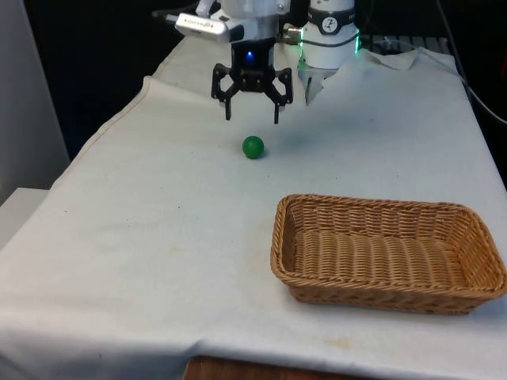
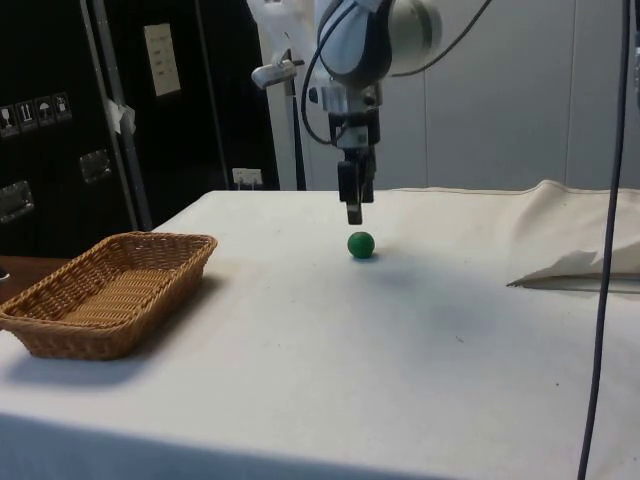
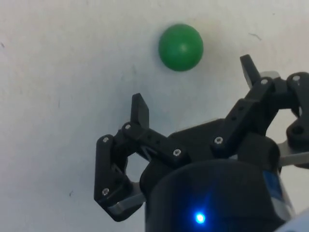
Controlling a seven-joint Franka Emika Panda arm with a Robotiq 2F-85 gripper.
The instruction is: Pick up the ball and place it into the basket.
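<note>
Gripper (image 1: pixel 253 113) hovering just above green ball (image 1: pixel 253 147), fingers spread wide, gripping nothing; wicker basket (image 1: pixel 386 294) sitting well apart from ball.

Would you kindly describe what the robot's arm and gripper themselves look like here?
The arm is glossy white with rounded joint housings, and a dark cable loops along it. Its gripper is matte black: two slim fingers carried on jointed linkage bars fastened with small silver screws, tapering to narrow flat tips.
</note>
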